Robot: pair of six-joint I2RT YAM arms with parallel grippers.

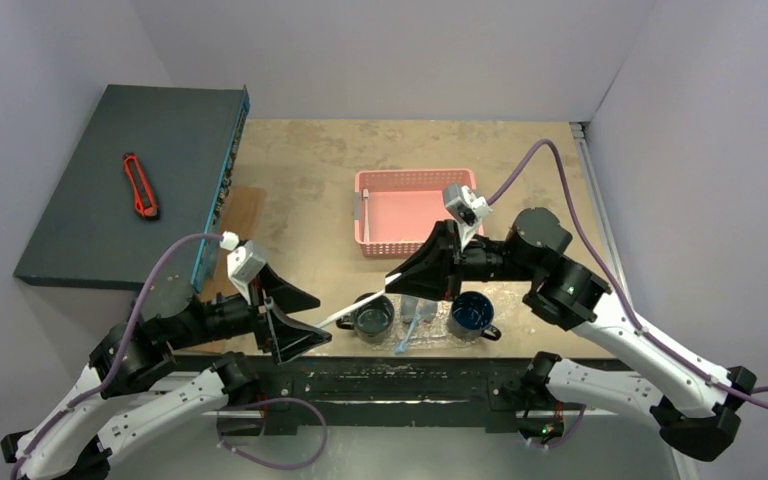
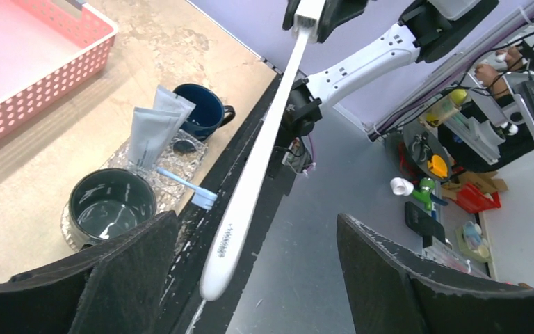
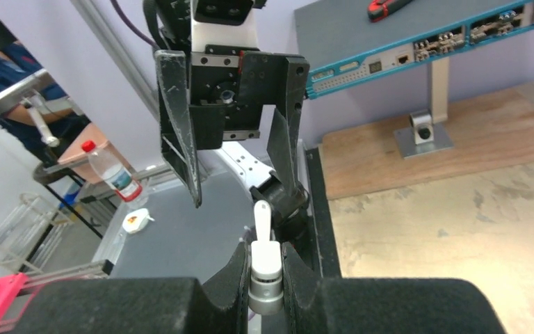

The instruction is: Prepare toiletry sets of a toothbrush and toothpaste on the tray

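White plastic toothbrush (image 2: 250, 174): my right gripper (image 3: 265, 275) is clamped on one end. The free end pokes between the wide-spread fingers of my left gripper (image 2: 256, 223), so I judge this a handover. The tray (image 2: 188, 165) sits centre left in the left-wrist view, hard against the table's near edge. It carries the green mug (image 2: 111, 205), blue mug (image 2: 201, 111), tubes (image 2: 151, 129) and a pale-blue toothbrush (image 2: 181, 184). The exchange hangs beyond that edge, and the pink basket (image 2: 49, 83) is well apart, upper left.
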